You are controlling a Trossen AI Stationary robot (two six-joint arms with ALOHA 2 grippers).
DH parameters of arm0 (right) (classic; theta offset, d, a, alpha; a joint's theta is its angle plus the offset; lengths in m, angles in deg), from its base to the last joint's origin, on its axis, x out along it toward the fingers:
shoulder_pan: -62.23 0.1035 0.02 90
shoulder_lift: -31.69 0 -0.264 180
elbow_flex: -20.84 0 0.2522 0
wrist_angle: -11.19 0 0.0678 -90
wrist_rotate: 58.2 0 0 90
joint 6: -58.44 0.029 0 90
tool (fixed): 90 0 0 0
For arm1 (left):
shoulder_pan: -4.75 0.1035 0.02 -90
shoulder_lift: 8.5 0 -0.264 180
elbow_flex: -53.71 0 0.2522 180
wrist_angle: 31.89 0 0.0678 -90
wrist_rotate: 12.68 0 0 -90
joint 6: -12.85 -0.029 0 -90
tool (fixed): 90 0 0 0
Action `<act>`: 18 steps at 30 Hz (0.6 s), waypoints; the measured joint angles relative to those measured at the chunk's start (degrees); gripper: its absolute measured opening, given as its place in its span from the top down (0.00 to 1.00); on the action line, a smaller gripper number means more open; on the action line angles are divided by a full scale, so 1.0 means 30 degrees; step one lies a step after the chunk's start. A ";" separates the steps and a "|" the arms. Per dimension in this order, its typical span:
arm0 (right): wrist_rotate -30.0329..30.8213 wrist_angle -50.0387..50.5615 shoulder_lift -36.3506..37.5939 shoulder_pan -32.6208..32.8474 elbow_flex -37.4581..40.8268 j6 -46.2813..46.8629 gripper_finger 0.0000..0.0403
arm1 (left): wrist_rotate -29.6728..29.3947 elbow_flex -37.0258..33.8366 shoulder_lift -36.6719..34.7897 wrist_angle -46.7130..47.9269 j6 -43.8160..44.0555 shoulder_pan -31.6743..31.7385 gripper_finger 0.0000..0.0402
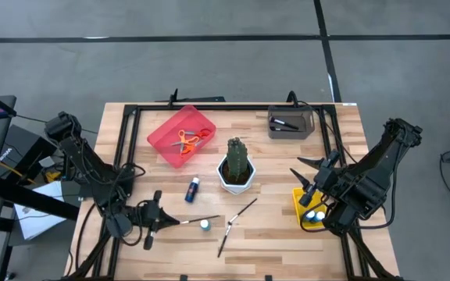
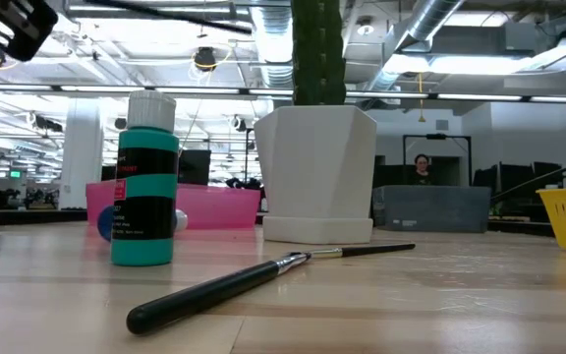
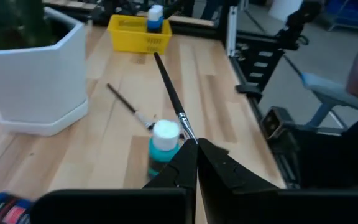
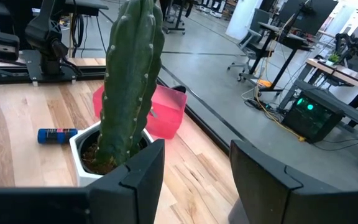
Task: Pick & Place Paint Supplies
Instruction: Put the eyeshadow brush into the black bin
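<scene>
Low in the overhead frame, the left gripper (image 1: 161,222) is clamped shut on a paintbrush (image 1: 198,219), right beside an upright teal bottle (image 1: 205,225). Two more paintbrushes lie loose just right of it. Mid-frame, a blue bottle (image 1: 192,189) lies flat left of the cactus (image 1: 237,162). At right, the right gripper (image 1: 312,187) hangs wide and empty above the yellow bin (image 1: 298,204), two bottles already inside. Farther up, orange scissors (image 1: 187,140) sit in the red tray (image 1: 162,131), brushes in the grey bin (image 1: 291,130). By my count, roughly half sorted.
</scene>
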 joint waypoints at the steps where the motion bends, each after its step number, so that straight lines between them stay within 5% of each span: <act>1: 0.0000 0.0000 0.0000 0.0001 0.0000 0.0000 0.56 | 0.0028 0.0000 0.0000 -0.0274 -0.0285 0.0000 1.00; 18: -0.0717 -0.0016 0.0000 0.0006 0.0000 0.0013 0.56 | 0.0645 0.0000 0.0338 -0.5980 -0.6254 0.0344 1.00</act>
